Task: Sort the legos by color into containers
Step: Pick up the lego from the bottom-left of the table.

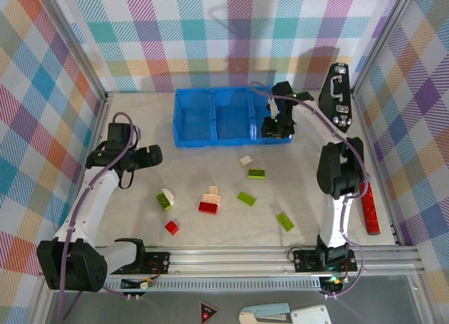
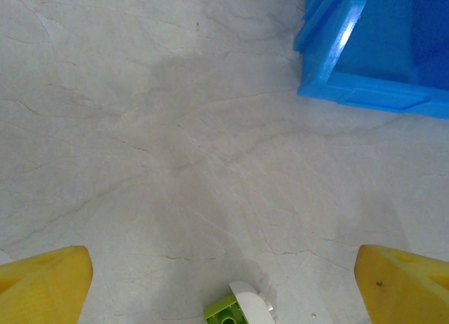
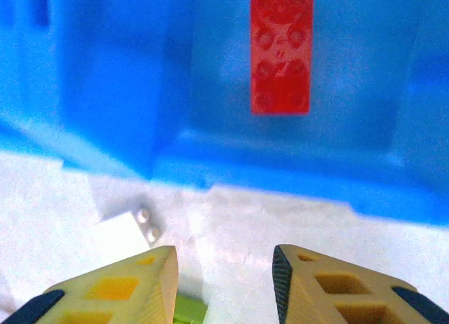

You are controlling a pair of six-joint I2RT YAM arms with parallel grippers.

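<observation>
while one red brick lies in the tray, the rest wait on the table

since the green and white brick sits at the very near edge of the left wrist view, i think the left hand should come back a little toward its own base. that would put the brick between the yellow fingers. then it can go straight down. the hand is spread wide with nothing in it. the brick looks like two stuck together, so a low pinch on the sides seems best, or the white part may pop off. i cannot tell which way its long side runs.

on the table, closest to the arms, a small red brick lies on the left. a green brick lies on the right, its long side slanting. a bit farther, a longer red brick lies left to right, with a cream brick touching its far side. a second green brick slants too. farther on, a third green brick lies left to right, with a small cream brick just behind it.

farthest is the blue tray. the right hand hangs at the front wall of its right box, fingers a little apart and pinching nothing. in that box a flat red brick lies bumps up, its long side pointing away from the hand.
</observation>
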